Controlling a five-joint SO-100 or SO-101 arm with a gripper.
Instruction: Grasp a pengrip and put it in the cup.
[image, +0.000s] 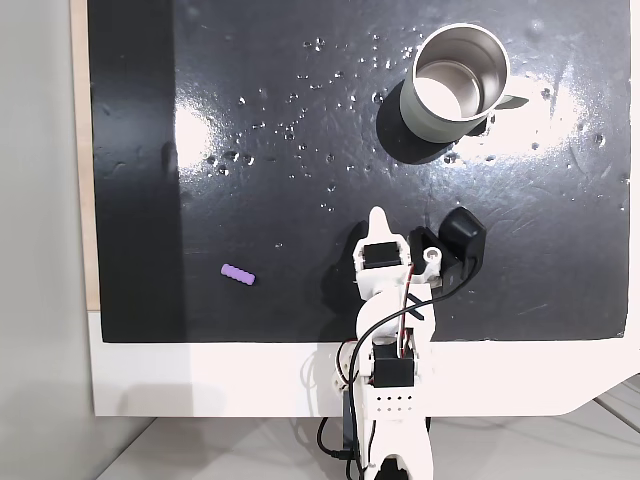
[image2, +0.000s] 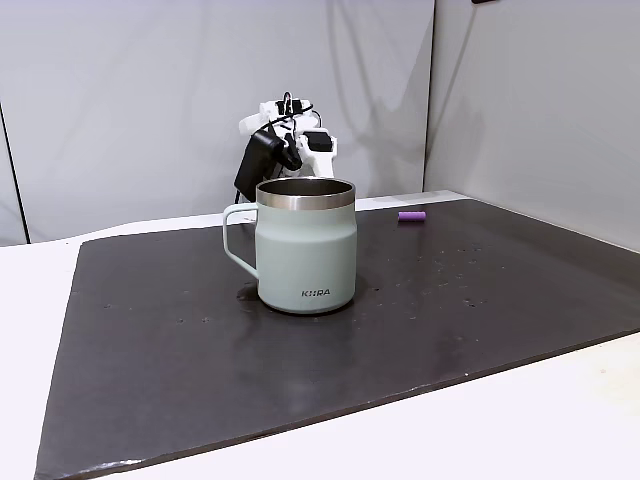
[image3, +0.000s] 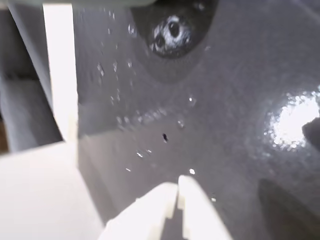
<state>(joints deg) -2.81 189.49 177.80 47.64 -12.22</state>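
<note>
Pengrip (image: 238, 273), that tiny light-purple ridged cylinder, lies flat on the glossy black mat (image: 250, 150), well off to the left of the white two-finger pincer (image: 377, 214) in the top-down fixed view and a little nearer the arm's base. It is untouched, and nothing is between it and the pincer but bare mat. In the wrist view the pincer (image3: 177, 187) shows its two white tips pressed almost together, a hairline gap at most, holding nothing. Up ahead and to the right of the pincer stands the round stainless-steel cup (image: 458, 82), shiny inside, grey-green outside, small handle on its side, upright and well apart from the arm. The low fixed view puts the cup (image2: 304, 245) in front, the arm folded behind it, and the pengrip (image2: 412, 215) far back on the mat.

The risks, as I judge them: the jaws must spread before coming down, or closed tips will simply shove that little cylinder along. It looks round and soft, so an off-centre pinch could roll it or squirt it out. A low carry might clip the cup's rim.

Writing: "KIIRA", or close to it, low on the cup's wall.
</note>
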